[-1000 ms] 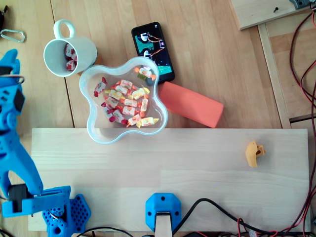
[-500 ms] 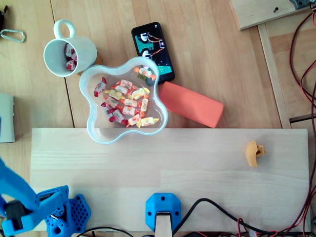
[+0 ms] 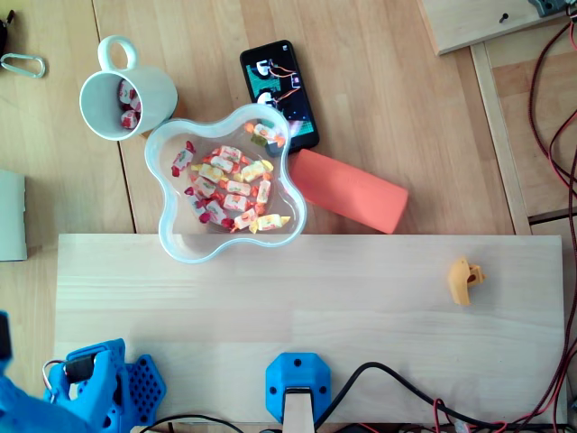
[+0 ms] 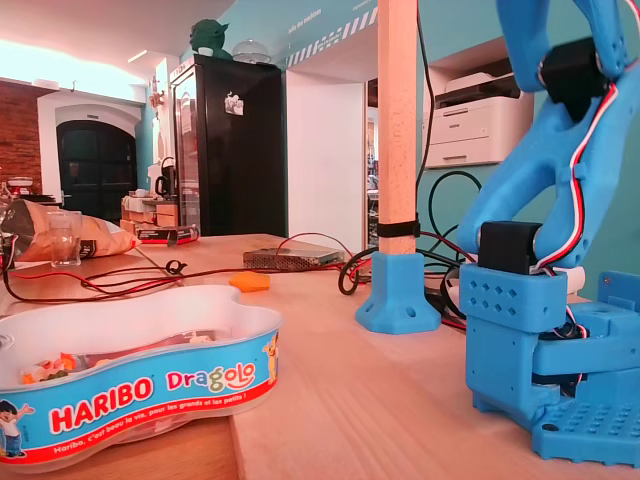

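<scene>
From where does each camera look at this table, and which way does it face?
Overhead view: above the table, facing straight down on the candy bowl, mug and phone; the blue arm's base shows bottom left.
Fixed view: low on the table beside the bowl, facing across the board to the arm's base, at right.
Shared: bowl, arm base, blue post foot, small orange piece.
</scene>
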Robot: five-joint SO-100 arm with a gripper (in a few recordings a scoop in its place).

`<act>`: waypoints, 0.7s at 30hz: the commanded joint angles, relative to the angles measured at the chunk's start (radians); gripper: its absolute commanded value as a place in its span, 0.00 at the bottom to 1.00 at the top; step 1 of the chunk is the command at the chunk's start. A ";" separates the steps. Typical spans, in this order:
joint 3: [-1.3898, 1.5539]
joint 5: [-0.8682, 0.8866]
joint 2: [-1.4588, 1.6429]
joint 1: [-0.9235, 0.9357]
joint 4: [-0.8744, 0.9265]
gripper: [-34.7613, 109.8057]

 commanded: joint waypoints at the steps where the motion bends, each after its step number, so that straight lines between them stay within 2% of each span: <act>1: 0.230 0.003 0.124 -0.017 -0.081 0.33; 12: 1.206 -0.009 0.560 -0.017 -0.825 0.32; 17: 1.620 -0.014 0.778 -0.015 -1.058 0.32; 21: 1.868 -0.014 0.989 -0.014 -1.163 0.32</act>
